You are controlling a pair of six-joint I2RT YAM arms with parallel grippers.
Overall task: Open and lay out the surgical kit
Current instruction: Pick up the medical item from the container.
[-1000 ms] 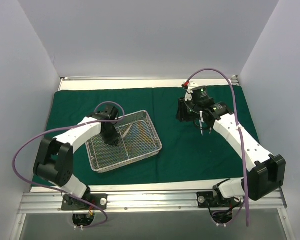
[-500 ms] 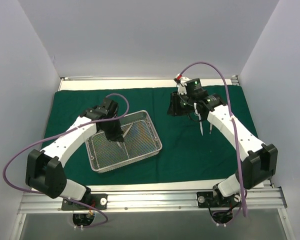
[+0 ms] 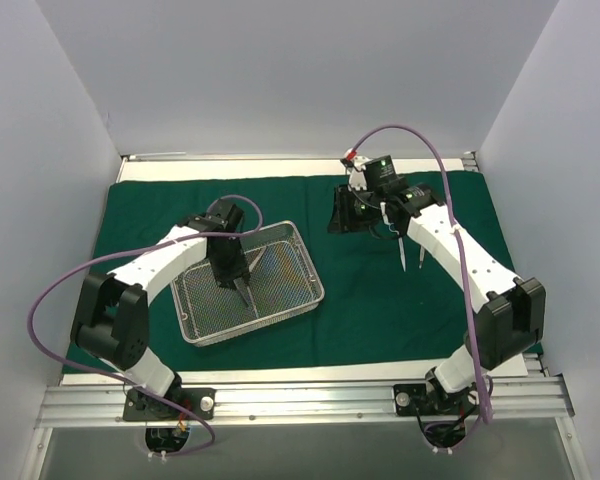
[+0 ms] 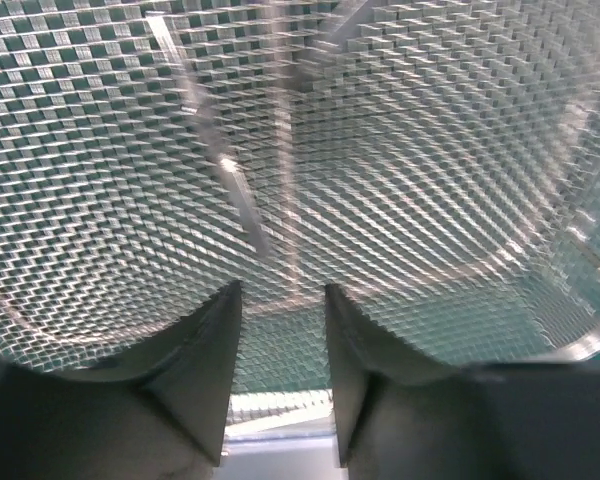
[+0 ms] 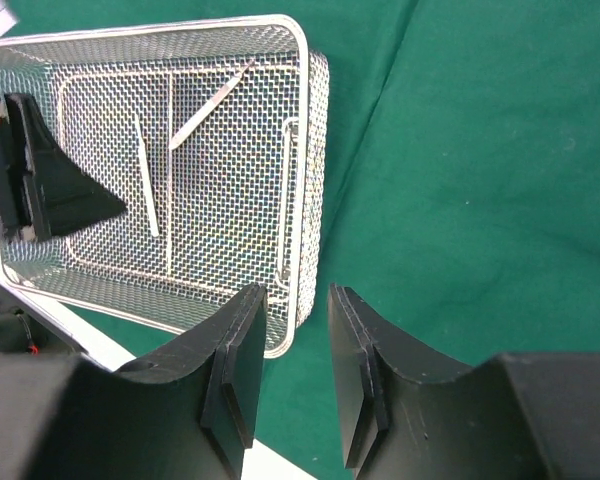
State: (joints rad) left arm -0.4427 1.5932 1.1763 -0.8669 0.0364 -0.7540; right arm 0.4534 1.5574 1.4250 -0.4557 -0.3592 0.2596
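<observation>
The wire tray (image 3: pixel 270 314) sits on the green cloth (image 3: pixel 380 300), left of the middle in the top view. Two thin silver things lie flat inside it, apart from each other: a straight tool (image 5: pixel 146 178) near the middle and a slanted tool (image 5: pixel 208 108) higher up. The left gripper (image 4: pixel 280 295) is above the tray, fingers spread, holding nothing. The right gripper (image 5: pixel 296 300) hangs above the cloth, right of the tray, fingers spread too and holding nothing.

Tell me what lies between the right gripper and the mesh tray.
Only bare green cloth separates right gripper and tray, in the top view.
</observation>
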